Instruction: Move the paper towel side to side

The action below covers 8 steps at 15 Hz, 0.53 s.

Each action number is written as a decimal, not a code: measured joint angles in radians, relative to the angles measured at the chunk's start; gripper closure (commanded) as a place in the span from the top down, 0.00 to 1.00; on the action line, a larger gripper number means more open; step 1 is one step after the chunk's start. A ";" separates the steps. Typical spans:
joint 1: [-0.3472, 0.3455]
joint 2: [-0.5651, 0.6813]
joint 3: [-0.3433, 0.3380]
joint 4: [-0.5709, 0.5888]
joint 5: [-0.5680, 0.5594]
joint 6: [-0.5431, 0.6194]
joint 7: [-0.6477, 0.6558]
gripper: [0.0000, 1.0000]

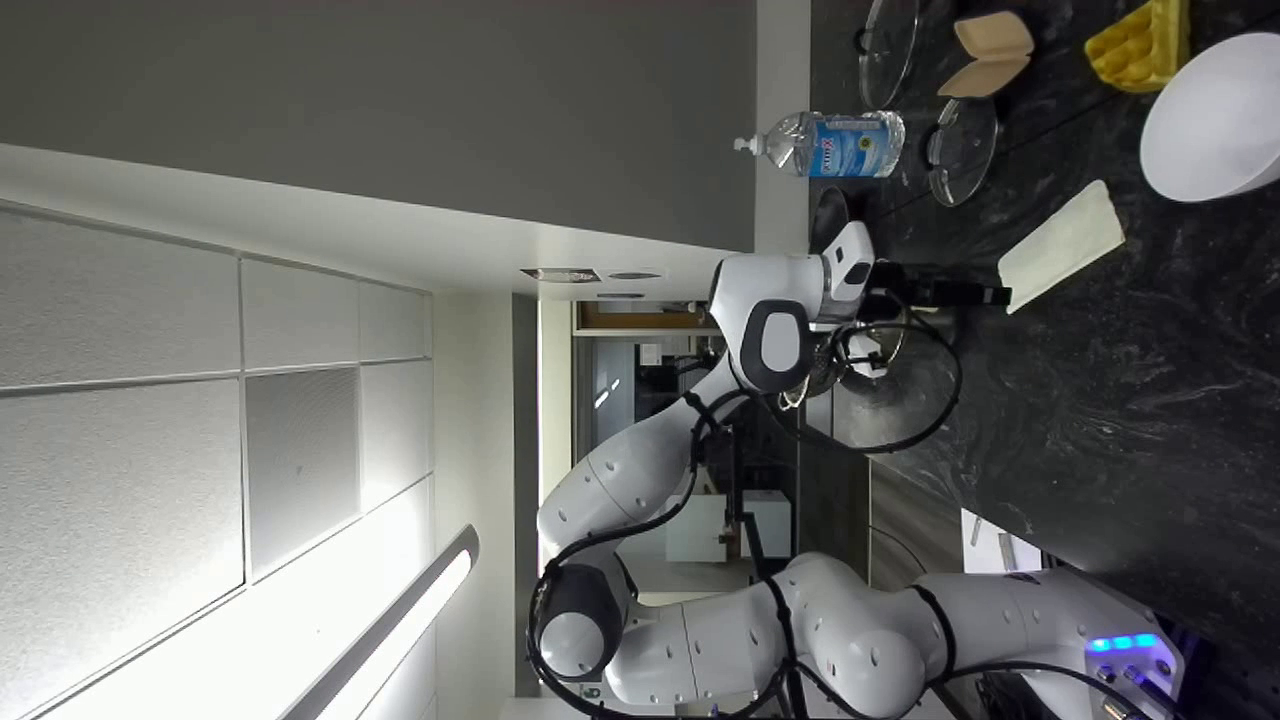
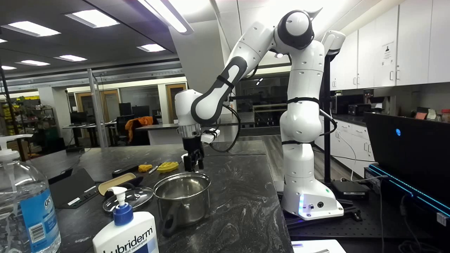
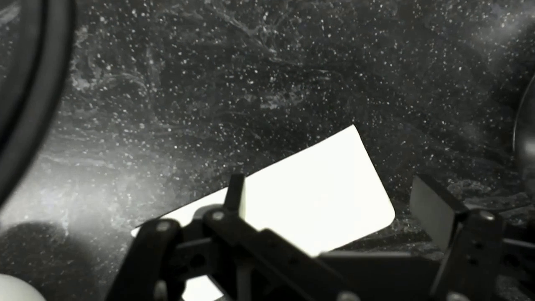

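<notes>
The paper towel (image 1: 1062,248) is a flat, folded white strip lying on the dark counter. In the wrist view it is an overexposed white shape (image 3: 317,196), partly covered by my left-hand finger. I cannot make it out in the exterior view where the pot stands in front. My gripper (image 3: 328,182) is open and points down, with nothing between its fingers. One finger is over the towel and the other is past its right end. In both exterior views the gripper (image 1: 1003,295) (image 2: 195,167) is low; whether it touches the towel I cannot tell.
A metal pot (image 2: 182,207) stands close by the gripper. A glass lid (image 2: 135,198), a lotion bottle (image 2: 130,233) and a large clear bottle (image 2: 40,214) are near it. A white bowl (image 1: 1210,120), yellow egg carton (image 1: 1140,45) and tan case (image 1: 990,50) lie beyond the towel.
</notes>
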 measured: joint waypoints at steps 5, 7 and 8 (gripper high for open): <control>0.000 -0.005 0.010 -0.049 -0.004 0.116 0.013 1.00; -0.003 -0.005 0.011 -0.063 -0.006 0.149 0.033 1.00; -0.004 -0.005 0.011 -0.070 -0.006 0.162 0.045 1.00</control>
